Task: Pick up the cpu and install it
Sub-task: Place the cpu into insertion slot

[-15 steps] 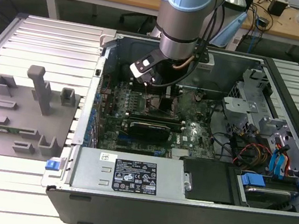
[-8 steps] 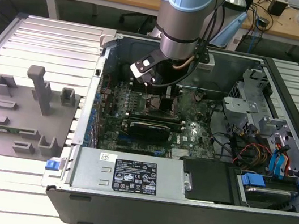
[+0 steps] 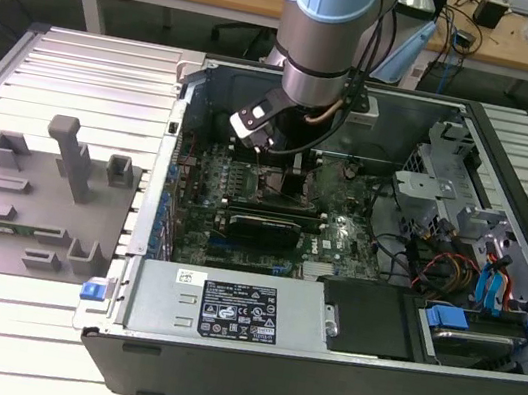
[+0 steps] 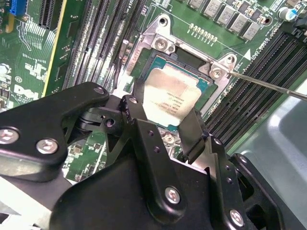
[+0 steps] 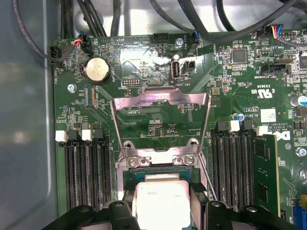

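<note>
The cpu [image 4: 170, 96], a small square chip with a silvery top, sits between my gripper's black fingers [image 4: 195, 132] right at the motherboard socket [image 4: 163, 44]. The jaws press on two opposite edges of the chip. Whether the chip rests fully in the socket or hovers just above it, I cannot tell. In the first wrist view the cpu [image 5: 160, 203] lies below the raised metal load plate [image 5: 160, 98], with my gripper [image 5: 161, 213] around it. In the exterior view the gripper [image 3: 284, 166] reaches down into the open computer case [image 3: 136, 237].
Memory slots [image 5: 86, 172] flank the socket on both sides. A thin socket lever [image 4: 268, 84] sticks out beside it. A grey plastic fixture tray [image 3: 40, 201] lies on the table at the exterior view's left. The power supply [image 3: 225, 308] and drive bays [image 3: 466, 323] line the case's near side.
</note>
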Controlling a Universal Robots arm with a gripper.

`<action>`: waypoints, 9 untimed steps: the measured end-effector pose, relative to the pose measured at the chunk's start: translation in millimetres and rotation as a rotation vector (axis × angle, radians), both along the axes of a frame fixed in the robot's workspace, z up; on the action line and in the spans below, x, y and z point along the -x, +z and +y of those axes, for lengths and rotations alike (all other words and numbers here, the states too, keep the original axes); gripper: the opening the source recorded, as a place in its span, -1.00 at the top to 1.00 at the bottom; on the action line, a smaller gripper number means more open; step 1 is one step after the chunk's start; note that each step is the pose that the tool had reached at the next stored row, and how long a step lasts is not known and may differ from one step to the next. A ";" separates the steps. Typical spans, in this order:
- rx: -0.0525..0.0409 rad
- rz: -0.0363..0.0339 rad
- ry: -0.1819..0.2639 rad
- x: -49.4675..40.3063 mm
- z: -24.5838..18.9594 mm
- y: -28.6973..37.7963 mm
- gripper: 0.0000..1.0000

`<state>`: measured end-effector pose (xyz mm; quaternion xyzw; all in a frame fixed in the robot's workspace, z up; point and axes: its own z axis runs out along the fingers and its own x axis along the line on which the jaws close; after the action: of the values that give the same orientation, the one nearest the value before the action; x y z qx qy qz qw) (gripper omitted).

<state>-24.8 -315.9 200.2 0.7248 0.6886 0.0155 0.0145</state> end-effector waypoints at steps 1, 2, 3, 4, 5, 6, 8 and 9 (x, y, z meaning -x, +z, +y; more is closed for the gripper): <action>0.0001 0.0001 0.000 0.0 0.0 -0.1 -0.07; 0.0001 0.0000 0.000 0.0 0.0 -0.2 -0.07; 0.0001 0.0001 0.000 0.0 0.0 -0.3 -0.07; -0.0001 0.0000 0.000 0.0 0.0 -0.3 -0.07; -0.0002 0.0000 0.000 0.0 0.0 -0.3 -0.07; -0.0002 0.0000 0.000 0.0 0.0 -0.5 -0.07; -0.0001 0.0001 0.000 0.0 0.0 -1.1 -0.07; -0.0001 0.0001 0.000 0.0 0.0 -1.1 -0.07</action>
<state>-24.8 -315.9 199.1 0.7249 0.6886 0.0155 0.0145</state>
